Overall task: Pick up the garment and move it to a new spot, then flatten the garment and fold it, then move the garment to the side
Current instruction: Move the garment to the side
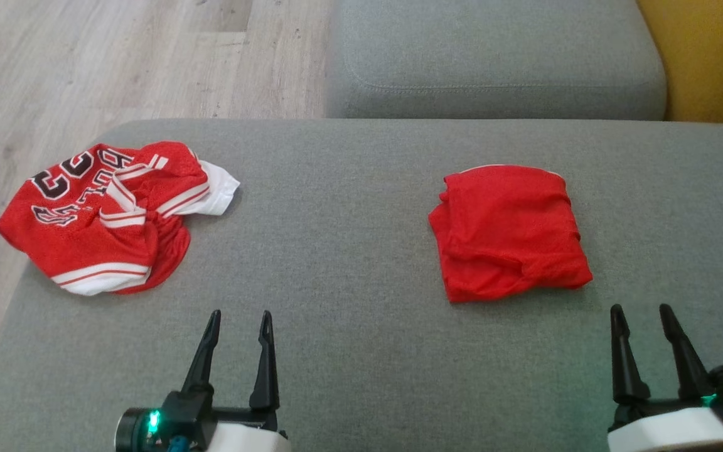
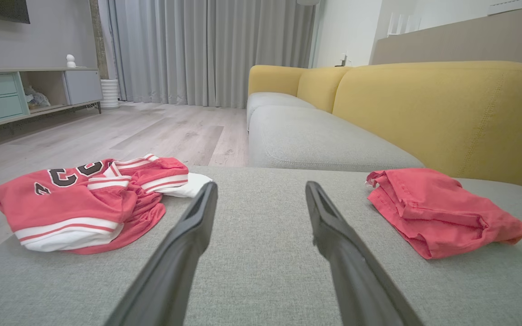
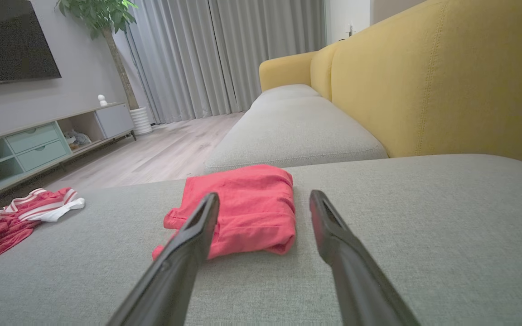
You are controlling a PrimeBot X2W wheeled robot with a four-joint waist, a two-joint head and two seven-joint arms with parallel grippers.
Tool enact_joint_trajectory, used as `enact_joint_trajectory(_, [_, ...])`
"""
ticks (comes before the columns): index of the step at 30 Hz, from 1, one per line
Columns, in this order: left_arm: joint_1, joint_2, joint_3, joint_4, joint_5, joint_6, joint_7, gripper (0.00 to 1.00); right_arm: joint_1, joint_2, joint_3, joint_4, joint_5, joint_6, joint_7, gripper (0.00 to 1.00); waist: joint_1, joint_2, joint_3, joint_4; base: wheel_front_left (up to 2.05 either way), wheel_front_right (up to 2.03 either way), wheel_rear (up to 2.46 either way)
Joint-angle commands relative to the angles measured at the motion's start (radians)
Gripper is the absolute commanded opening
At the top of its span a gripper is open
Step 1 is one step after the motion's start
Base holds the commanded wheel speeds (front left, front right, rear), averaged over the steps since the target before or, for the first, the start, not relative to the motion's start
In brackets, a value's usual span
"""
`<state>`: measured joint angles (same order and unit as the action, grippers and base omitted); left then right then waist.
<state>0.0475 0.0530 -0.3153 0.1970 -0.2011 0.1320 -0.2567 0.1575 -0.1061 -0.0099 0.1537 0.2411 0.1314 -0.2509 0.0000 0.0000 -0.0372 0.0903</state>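
The red jersey lies crumpled at the left edge of the grey cushion. Bare fabric separates it from a folded red garment. The left gripper and right gripper have jaws apart.

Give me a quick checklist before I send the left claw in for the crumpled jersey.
1. The left claw open and empty: ok.
2. The right claw open, empty, apart from the folded red garment: ok.
3. The crumpled jersey fully on the grey cushion: cannot tell; it lies right at the cushion's left edge.
4. Way from the left claw to the jersey free of other things: ok.
5. Bare cushion between the two garments for a new spot: ok.
6. Jersey flat enough to fold: not ok; it is bunched up.
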Motion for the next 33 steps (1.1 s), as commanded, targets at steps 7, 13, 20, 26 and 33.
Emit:
enact_joint_trajectory(7, [-0.069,-0.003,0.036,-0.048,0.005,0.013,-0.005,1.00,-0.073,-0.022,0.046,0.003,0.007,-0.001,-0.011,1.00,0.0000,0.0000,0.052,-0.009,0.00,0.00,0.00])
enact_joint_trajectory(13, [-0.120,-0.003,0.010,-0.070,0.014,0.026,-0.005,1.00,-0.239,-0.075,0.060,0.148,0.064,-0.001,-0.008,1.00,0.0000,0.0000,0.153,-0.013,0.00,0.00,0.00])
enact_joint_trajectory(20, [-0.200,-0.003,-0.018,-0.089,-0.006,0.046,-0.005,1.00,-0.519,-0.168,0.090,0.371,0.210,-0.001,0.157,1.00,0.0000,0.0000,0.266,0.012,0.00,0.00,0.00])
enact_joint_trajectory(26, [-0.235,-0.003,-0.035,-0.084,-0.012,0.061,-0.005,1.00,-0.608,-0.222,0.192,0.454,0.334,-0.001,0.263,0.89,0.0000,0.0000,0.300,0.039,0.00,0.00,0.00])
enact_joint_trajectory(33, [-0.235,-0.003,-0.023,-0.096,-0.012,0.081,-0.005,1.00,-0.633,-0.295,0.287,0.454,0.443,-0.001,0.256,0.00,0.0000,0.0000,0.323,0.018,0.00,0.00,0.00])
